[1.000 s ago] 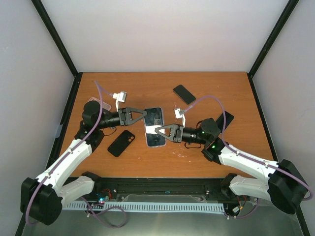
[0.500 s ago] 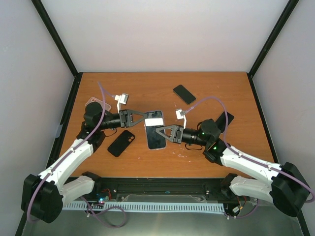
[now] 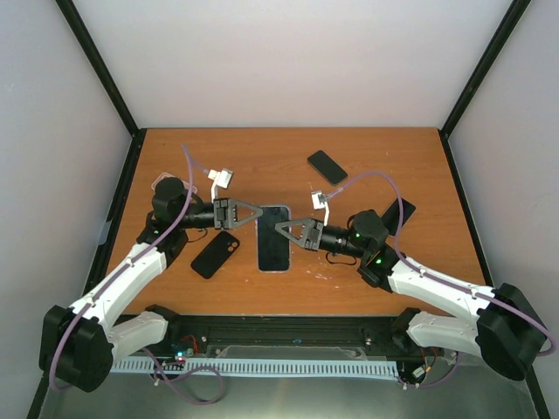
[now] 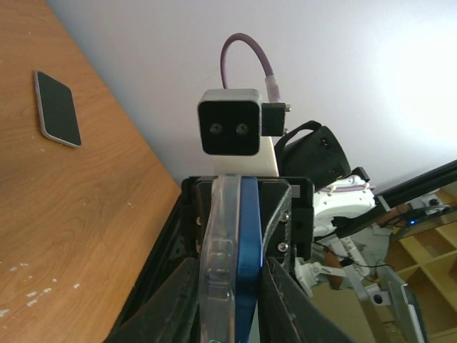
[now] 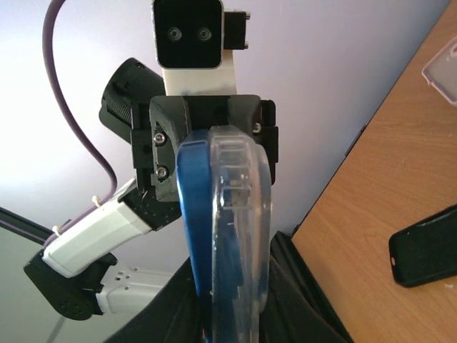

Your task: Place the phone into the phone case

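Observation:
The blue-edged phone (image 3: 272, 240), dark screen up, is held above the table between both arms. The left gripper (image 3: 260, 212) pinches its far left edge and the right gripper (image 3: 279, 229) pinches its right edge. In the left wrist view the clear phone case (image 4: 221, 236) lies pressed against the blue phone (image 4: 246, 236), both clamped by the left gripper (image 4: 230, 286). The right wrist view shows the same pair, blue phone (image 5: 194, 214) and clear case (image 5: 243, 214), edge-on in the shut right gripper (image 5: 228, 286). How far the phone sits in the case is unclear.
A black phone (image 3: 327, 166) lies at the back of the table. A black case (image 3: 215, 253) lies under the left arm. A clear pinkish case (image 3: 166, 183) is at the left edge and a dark flat object (image 3: 400, 212) is behind the right arm.
The left gripper has shut on the phone's edge and the right gripper has re-gripped. The phone, earlier tilted and pale, has turned level with its dark screen up and moved slightly forward.

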`<state>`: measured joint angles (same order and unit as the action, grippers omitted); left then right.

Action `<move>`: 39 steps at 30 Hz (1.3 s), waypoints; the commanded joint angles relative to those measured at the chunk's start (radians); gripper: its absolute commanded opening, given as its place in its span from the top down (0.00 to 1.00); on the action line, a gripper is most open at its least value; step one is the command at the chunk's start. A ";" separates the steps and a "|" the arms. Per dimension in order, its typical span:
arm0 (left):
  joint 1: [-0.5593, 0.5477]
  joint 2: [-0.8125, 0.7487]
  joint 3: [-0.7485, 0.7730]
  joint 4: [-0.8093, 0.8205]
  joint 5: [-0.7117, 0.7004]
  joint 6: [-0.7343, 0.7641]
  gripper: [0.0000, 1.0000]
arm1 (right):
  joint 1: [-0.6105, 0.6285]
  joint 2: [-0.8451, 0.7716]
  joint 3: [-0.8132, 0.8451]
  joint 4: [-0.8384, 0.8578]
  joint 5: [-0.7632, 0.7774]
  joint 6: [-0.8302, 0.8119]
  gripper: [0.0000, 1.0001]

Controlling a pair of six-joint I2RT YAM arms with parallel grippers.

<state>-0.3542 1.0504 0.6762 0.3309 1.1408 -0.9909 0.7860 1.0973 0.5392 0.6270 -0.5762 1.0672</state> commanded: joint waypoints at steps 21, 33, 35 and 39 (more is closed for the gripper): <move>0.004 -0.010 0.086 -0.016 0.077 -0.016 0.99 | 0.004 0.027 0.016 0.083 -0.023 -0.055 0.76; 0.004 0.024 0.134 -0.157 0.122 0.129 1.00 | 0.002 -0.085 0.084 -0.216 0.126 -0.060 0.45; 0.004 0.044 0.148 -0.230 0.116 0.180 1.00 | 0.002 -0.093 0.090 -0.231 0.140 -0.070 0.45; 0.005 0.075 0.148 -0.253 0.119 0.203 1.00 | 0.002 -0.072 0.139 -0.286 0.121 -0.107 0.47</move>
<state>-0.3450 1.1057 0.7753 0.1158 1.2301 -0.8421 0.7860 1.0176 0.6205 0.4259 -0.4664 1.0096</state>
